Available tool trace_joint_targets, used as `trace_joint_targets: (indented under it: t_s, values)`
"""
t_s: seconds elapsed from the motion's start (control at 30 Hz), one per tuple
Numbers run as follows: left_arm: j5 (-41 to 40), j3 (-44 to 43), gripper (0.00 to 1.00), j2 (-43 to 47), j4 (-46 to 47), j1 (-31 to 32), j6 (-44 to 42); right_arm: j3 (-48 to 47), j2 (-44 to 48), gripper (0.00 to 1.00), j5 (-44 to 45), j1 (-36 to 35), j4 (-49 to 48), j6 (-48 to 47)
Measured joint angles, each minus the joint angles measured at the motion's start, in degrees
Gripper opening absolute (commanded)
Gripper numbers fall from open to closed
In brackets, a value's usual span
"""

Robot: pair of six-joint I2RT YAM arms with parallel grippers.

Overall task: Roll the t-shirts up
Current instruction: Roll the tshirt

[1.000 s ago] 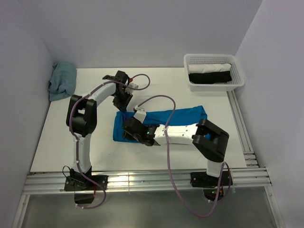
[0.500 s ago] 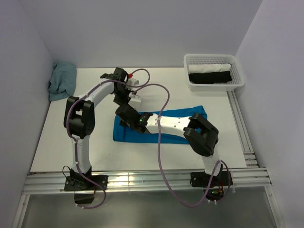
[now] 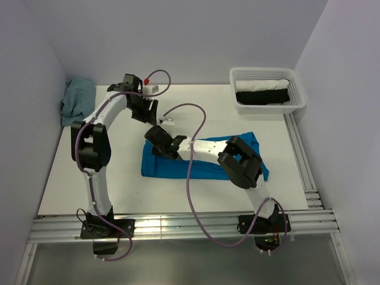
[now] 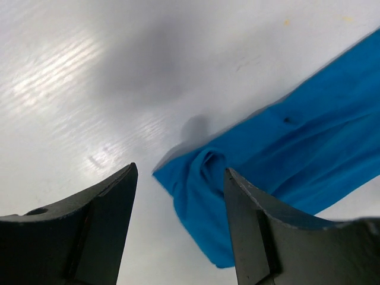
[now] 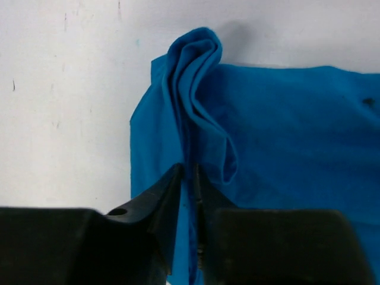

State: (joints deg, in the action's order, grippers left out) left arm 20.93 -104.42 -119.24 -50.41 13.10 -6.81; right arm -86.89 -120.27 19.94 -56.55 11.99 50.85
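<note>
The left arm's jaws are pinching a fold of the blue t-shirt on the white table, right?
No, the right arm's jaws pinch a fold of the bright blue cotton t-shirt on the white table. The right wrist view shows it.

Blue t-shirt (image 3: pixel 163 168), folded flat.
A long band lying across the table (image 3: pixel 89 178), its far-left corner bunched up into a raised ridge.
</note>
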Motion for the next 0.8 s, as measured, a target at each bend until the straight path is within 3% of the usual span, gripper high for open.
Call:
trace_joint_targets:
  t_s: [0.13,0.33,0.6,0.8]
  values:
    - [3.3,4.57,0.66,2.47,0.79,-4.44,-0.59,1.62,-0.02,0.06,-1.49,1.25,-1.75,0.17]
    - [9.64,11.39,0.66,4.24,1.05,-9.16,-2.67,5.81,-0.02,0.01,-3.19,2.23,-2.69,0.7]
    - [16.26,17.59,0.65,4.09,1.7,-10.34,-5.11,6.78,0.15,0.03,-3.52,2.45,-3.98,1.33]
    - [17.59,19.76,0.6,2.27,3.72,-10.32,-5.05,6.67,0.59,0.2,-3.45,2.45,-3.32,1.05]
